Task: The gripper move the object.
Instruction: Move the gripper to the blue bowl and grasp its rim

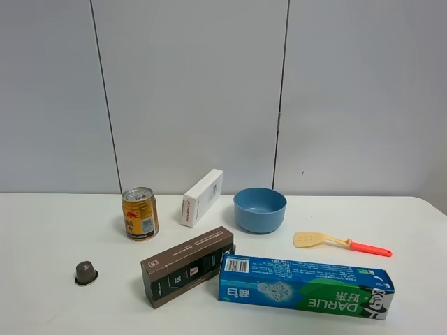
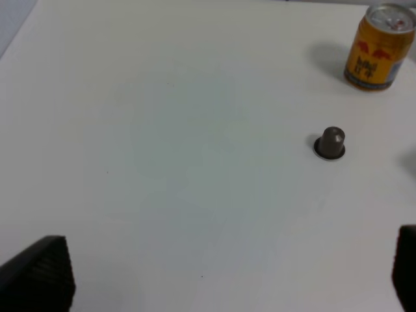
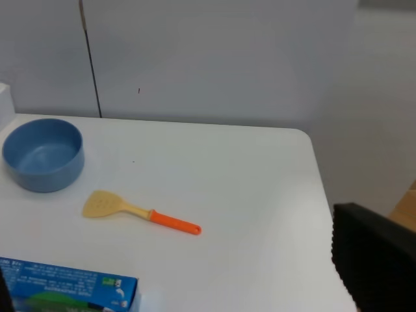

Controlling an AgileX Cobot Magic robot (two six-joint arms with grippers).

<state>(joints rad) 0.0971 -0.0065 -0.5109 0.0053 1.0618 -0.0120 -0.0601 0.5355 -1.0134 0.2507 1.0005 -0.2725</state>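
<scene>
Currently, in the high view, the blue bowl [image 1: 260,209] is seen upright on the white counter [image 1: 42,230], approx. at 1 o'clock from the counter's middle, w/ nothing touching it. A white box [image 1: 202,197] is set at the bowl's 9 o'clock, near but apart. A gold drink can [image 1: 140,213] is stood upright further out at 9 o'clock. A yellow spatula [image 1: 340,242] w/ a red handle is laid at the bowl's 4 o'clock, blade end toward the bowl. A blue-green toothpaste box [image 1: 305,286] is laid flat at the bowl's 6 o'clock, and a dark brown box [image 1: 188,266] at 7 o'clock. Whether these two boxes touch at their near ends cannot be told. A small dark capsule [image 1: 86,272] is placed at the can's 7 o'clock, apart from it.

Left gripper [image 2: 221,276]: jaws are spread wide, nothing between them, bare counter underneath. Right gripper [image 3: 188,279]: jaws likewise spread wide, nothing gripped. The bowl is seen well apart from both.
</scene>
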